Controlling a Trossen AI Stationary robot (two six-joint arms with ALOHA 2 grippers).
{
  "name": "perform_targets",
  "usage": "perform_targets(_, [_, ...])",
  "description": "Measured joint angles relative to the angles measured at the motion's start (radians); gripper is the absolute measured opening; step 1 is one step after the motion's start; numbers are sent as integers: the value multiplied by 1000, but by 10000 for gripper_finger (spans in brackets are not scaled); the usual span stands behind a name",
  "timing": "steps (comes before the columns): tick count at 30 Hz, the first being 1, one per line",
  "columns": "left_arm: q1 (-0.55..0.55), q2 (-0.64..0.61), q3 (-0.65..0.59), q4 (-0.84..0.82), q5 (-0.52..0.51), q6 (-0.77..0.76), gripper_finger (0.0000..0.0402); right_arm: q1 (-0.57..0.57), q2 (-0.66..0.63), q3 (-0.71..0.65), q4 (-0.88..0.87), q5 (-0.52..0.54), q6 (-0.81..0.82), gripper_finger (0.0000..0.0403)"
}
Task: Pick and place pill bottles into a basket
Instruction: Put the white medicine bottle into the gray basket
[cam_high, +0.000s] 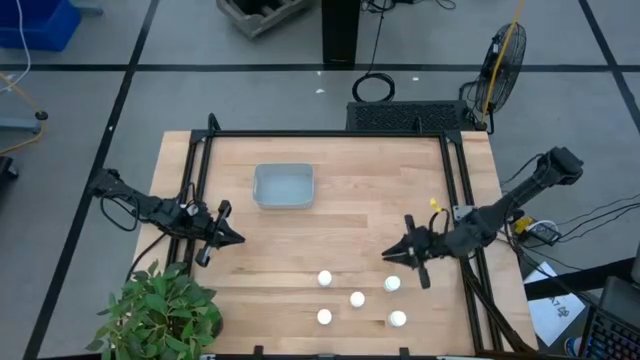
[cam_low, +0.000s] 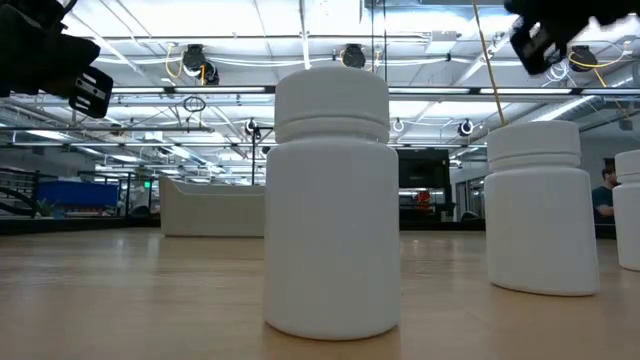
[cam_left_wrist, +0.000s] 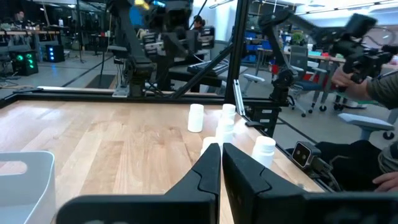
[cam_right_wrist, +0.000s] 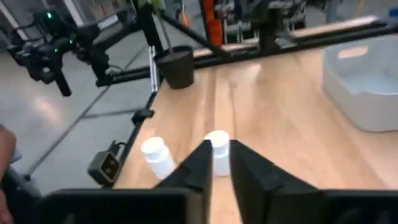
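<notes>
Wooden table (cam_high: 330, 225): right pincer (cam_right_wrist: 216, 163) slightly parted near bottle (cam_right_wrist: 217, 149); left pincer (cam_left_wrist: 221, 163) closed; high view shows basket (cam_high: 284, 186) empty.

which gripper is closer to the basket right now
Left. The left gripper sits just beside the basket, toward the table's near-left; the right gripper is farther off, over the pill bottles.

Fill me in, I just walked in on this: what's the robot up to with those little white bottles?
It is set to move pill bottles into the basket, which holds none so far. All five bottles stand on the table near its front edge. The right tool hangs well above the table by the nearest bottle, fingers slightly apart and lined up on it in the right wrist view, holding nothing. The left tool waits shut at the table's left side, also empty.
</notes>
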Motion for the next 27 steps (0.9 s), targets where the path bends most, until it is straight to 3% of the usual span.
perform_targets(8, [0,0,0,0,0,0,24,55,182,130,-175,-20,136,231])
perform_targets(12, [0,0,0,0,0,0,24,83,200,127,-292,-25,210,285])
perform_targets(16, [0,0,0,0,0,0,24,113,221,128,-374,2,266,298])
perform_targets(27, [0,0,0,0,0,0,24,181,318,129,-372,29,275,293])
